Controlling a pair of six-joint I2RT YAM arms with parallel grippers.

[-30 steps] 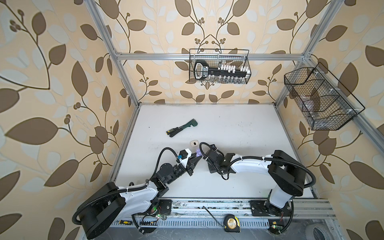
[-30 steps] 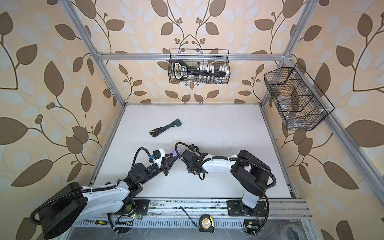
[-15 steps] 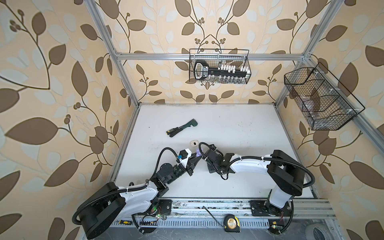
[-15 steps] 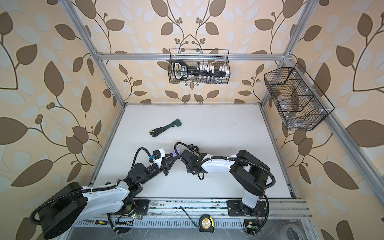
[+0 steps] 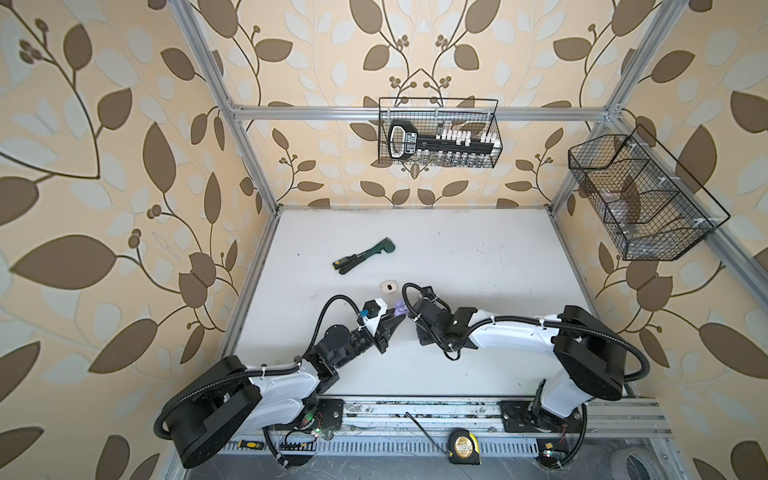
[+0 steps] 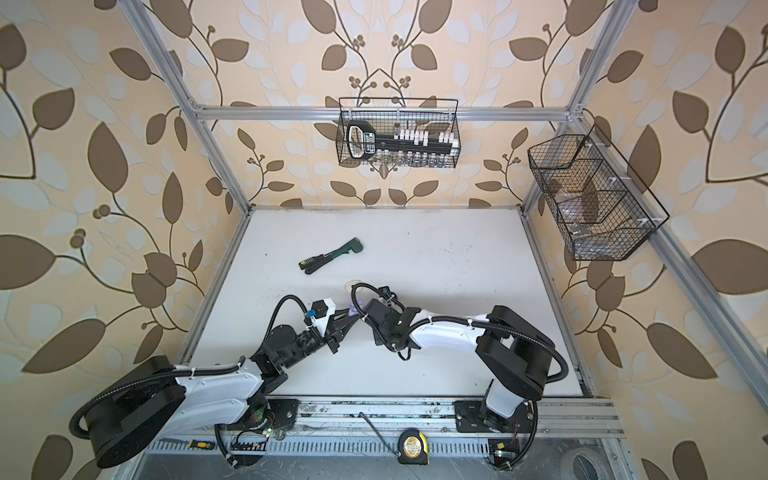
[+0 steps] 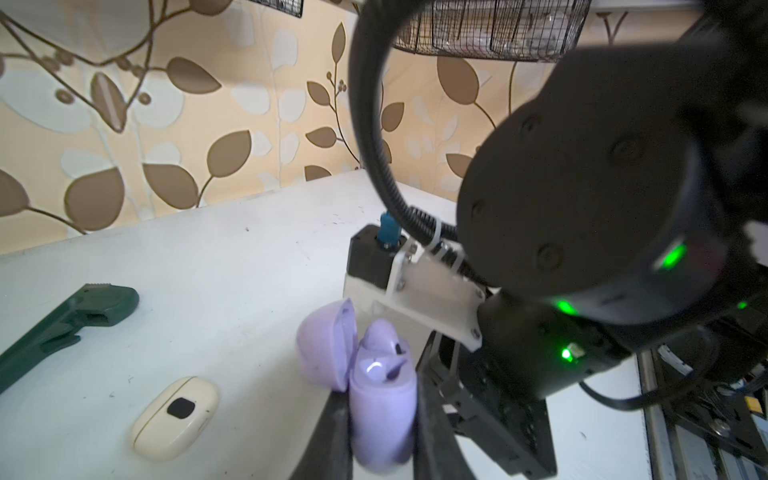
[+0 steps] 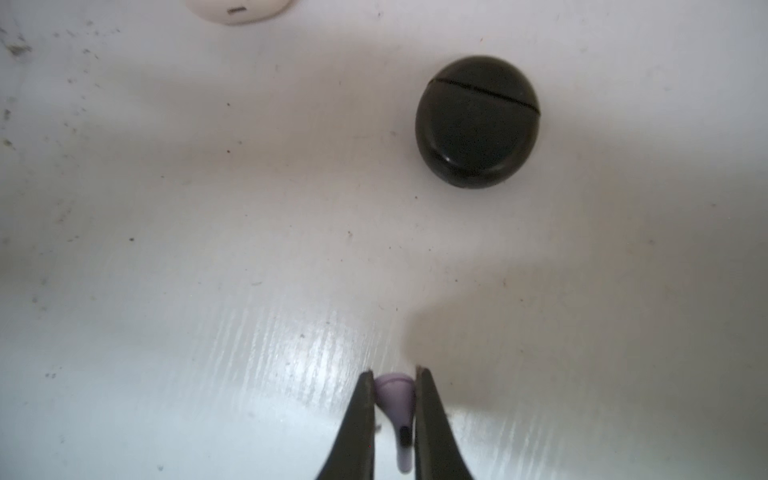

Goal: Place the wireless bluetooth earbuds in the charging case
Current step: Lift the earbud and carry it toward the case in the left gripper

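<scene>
My left gripper [image 7: 382,415] is shut on the body of a lilac charging case [image 7: 384,403], held upright with its lid [image 7: 326,347] swung open. A lilac piece [image 7: 380,334] rises from the far socket and looks like a seated earbud. The near socket shows a glint. My right gripper [image 8: 394,374] is shut on a lilac earbud [image 8: 395,395], bulb toward the tips and stem pointing back, just over the white table. In both top views the lilac case [image 5: 400,308] shows at the left fingertips, and the right fingers are hidden under the right wrist.
A closed cream case [image 7: 174,415] lies behind the grippers, also seen in a top view [image 5: 389,286]. A closed black case [image 8: 477,120] lies ahead of the right gripper. A green tool [image 5: 365,254] lies farther back. Wire baskets [image 5: 440,133] hang on the walls.
My right gripper has closed onto the lilac earbud. Both arms have stayed nearly where they were, and the left gripper still holds the case.
</scene>
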